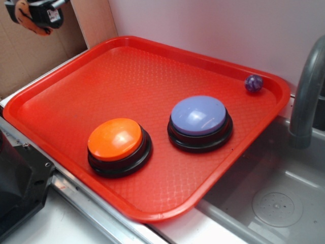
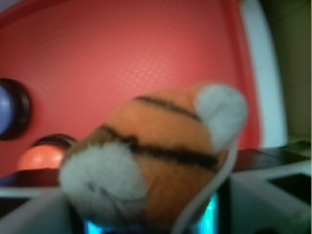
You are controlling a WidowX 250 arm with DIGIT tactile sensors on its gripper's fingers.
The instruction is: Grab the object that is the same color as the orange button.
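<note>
One tiger, seemingly pincer-held; two buttons.

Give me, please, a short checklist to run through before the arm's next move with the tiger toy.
1. Tiger toy in gripper: ok, held high above the tray's far left corner.
2. Colour matches orange button: ok.
3. Grip secure: cannot tell, fingers hidden behind the plush.
4. Lavender button and purple ball undisturbed on red tray: ok.
5. Toy clear of tray: ok.

Striped orange plush tiger aloft; orange button on tray.
</note>
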